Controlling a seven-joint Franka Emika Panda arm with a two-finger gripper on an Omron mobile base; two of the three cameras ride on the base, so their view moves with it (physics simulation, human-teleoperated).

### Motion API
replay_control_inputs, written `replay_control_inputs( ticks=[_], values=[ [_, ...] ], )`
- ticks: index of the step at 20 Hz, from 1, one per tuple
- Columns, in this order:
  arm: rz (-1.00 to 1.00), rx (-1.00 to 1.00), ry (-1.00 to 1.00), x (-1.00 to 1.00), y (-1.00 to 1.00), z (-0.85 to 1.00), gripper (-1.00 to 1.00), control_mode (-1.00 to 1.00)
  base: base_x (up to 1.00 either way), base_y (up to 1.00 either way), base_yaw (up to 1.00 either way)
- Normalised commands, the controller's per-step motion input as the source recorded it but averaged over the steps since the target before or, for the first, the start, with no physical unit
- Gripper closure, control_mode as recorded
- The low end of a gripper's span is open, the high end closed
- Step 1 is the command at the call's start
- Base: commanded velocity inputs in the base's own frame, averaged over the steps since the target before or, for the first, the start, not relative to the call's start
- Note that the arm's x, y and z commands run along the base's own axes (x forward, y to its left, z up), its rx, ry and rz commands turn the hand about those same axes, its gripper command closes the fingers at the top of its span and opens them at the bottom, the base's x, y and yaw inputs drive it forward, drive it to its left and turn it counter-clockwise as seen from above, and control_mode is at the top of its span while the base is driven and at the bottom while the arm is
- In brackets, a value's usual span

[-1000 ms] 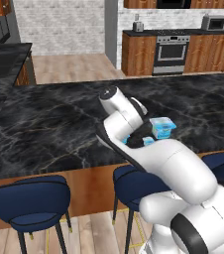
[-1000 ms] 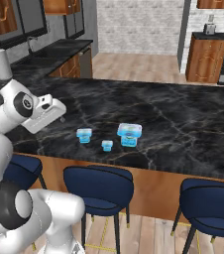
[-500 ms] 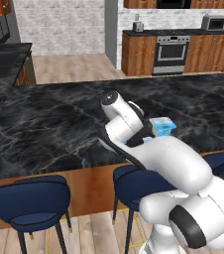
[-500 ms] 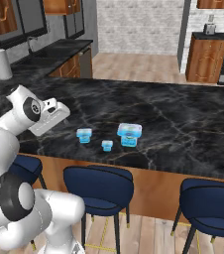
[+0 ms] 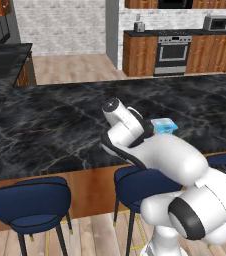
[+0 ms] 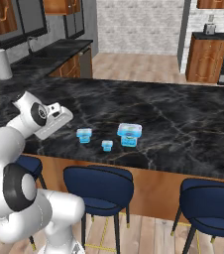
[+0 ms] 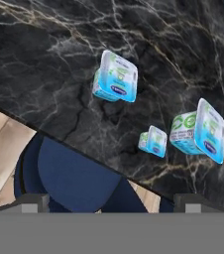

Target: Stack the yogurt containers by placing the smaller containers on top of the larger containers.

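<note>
Three light-blue yogurt tubs with white tops stand apart on the black marble counter (image 6: 183, 129) near its front edge. The middling, flatter tub (image 6: 84, 134) (image 7: 115, 77) is leftmost, the tiny tub (image 6: 107, 145) (image 7: 152, 141) sits in the middle, and the biggest tub (image 6: 129, 134) (image 7: 199, 130) (image 5: 164, 126) is to the right. My gripper (image 6: 64, 118) (image 7: 111, 202) hovers above the counter, left of the middling tub and clear of all three. It is open, its fingertips (image 7: 32, 201) wide apart with nothing between them.
Blue bar stools (image 6: 98, 184) (image 6: 210, 201) stand under the counter's front edge, which runs just in front of the tubs. A paper towel roll (image 6: 2, 64) stands at the far left. A stove (image 5: 171, 52) and cabinets line the back wall.
My hand has sunk a little and edged right toward the tubs as the arm folded lower. The three tubs have not moved.
</note>
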Motion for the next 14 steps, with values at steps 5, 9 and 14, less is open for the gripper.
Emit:
replay_control_inputs(
  ticks=[5, 9, 14],
  values=[
    [0.00, 0.00, 0.00, 0.16, 0.00, -0.14, -1.00, -1.00, 0.00, 0.00, 0.00],
    [0.00, 0.00, 0.00, 0.14, 0.00, -0.15, -1.00, -1.00, 0.00, 0.00, 0.00],
    [0.00, 0.00, 0.00, 0.10, 0.00, -0.15, -1.00, -1.00, 0.00, 0.00, 0.00]
  ],
)
